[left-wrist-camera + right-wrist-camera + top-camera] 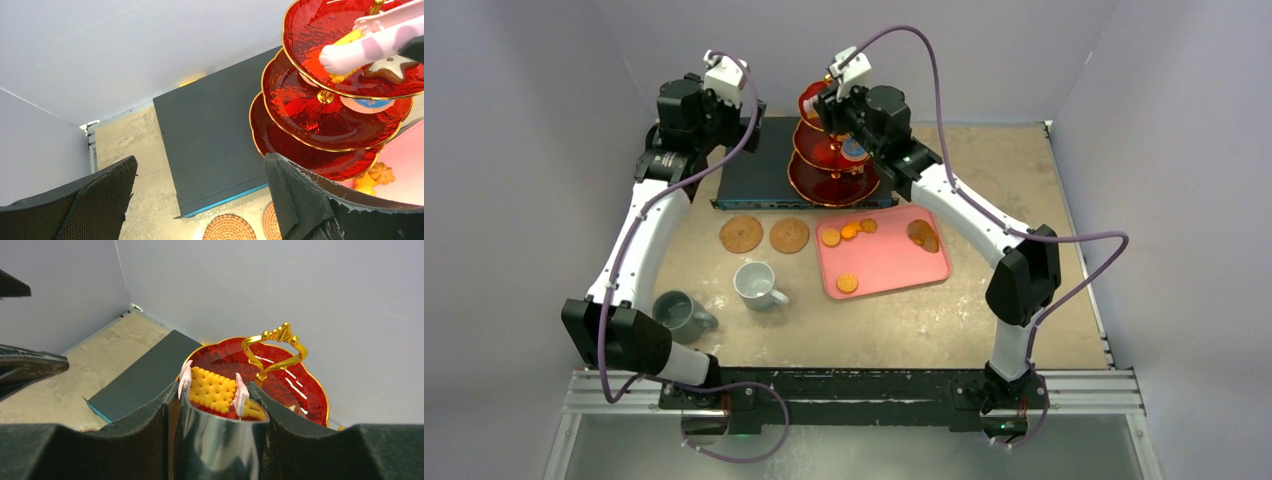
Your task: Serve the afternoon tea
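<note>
Grey-walled booth, beige counter (984, 330): the right arm is poised over the red three-tier stand with gold handle (834, 175).

That stand rises at the right end of the flat dark blue-grey box (754, 175), with the pink rectangular tray (894, 270) just in front of it. The white mug (754, 283), grey mug (679, 312) and two round cork coasters (741, 234) sit well apart to the left. The right pincer (214, 410) clamps silver tongs (220, 440), whose pink tips pinch a square yellow toy biscuit (212, 387) directly above the top tier. The tongs' long axis points left, past the handle, so release likely means straight down. The left pincer (200, 170) gapes wide and empty, left of the stand.
</note>
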You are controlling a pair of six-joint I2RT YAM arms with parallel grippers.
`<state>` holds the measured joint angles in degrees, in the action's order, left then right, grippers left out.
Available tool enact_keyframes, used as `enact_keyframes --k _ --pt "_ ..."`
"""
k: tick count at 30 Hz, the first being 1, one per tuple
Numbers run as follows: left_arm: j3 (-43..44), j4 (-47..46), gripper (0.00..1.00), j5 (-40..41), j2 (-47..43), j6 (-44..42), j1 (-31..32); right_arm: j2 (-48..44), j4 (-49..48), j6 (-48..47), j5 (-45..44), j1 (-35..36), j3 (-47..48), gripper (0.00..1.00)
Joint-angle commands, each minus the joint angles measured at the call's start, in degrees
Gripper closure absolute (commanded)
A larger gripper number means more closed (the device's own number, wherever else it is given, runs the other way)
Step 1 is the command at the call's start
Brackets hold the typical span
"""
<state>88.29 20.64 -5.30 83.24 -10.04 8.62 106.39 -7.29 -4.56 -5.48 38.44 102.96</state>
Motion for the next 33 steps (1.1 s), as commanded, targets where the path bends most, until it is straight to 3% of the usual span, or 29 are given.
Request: enact_keyframes --k 1,14,23,33 --pt "0.7 -1.9 0.01 -0.7 -2.4 0.2 -0.8 -0.1 -2.4 0.9 0.7 -0.2 2.4 0.53" --pt "0.8 -1.5 0.01 -1.5 -2.5 0.4 -1.1 -2.6 -3.3 1.1 1.5 -0.2 0.7 0.42" --pt "1.2 -1.4 0.01 -1.6 -2.5 0.5 -1.1 -6.4 -3.6 -0.2 0.9 -0.2 -1.9 0.43" --pt "1.8 -1.3 0.01 -1.4 -2.0 0.7 -1.1 -18.4 -2.1 0.8 6.5 1.0 -17.7 0.44"
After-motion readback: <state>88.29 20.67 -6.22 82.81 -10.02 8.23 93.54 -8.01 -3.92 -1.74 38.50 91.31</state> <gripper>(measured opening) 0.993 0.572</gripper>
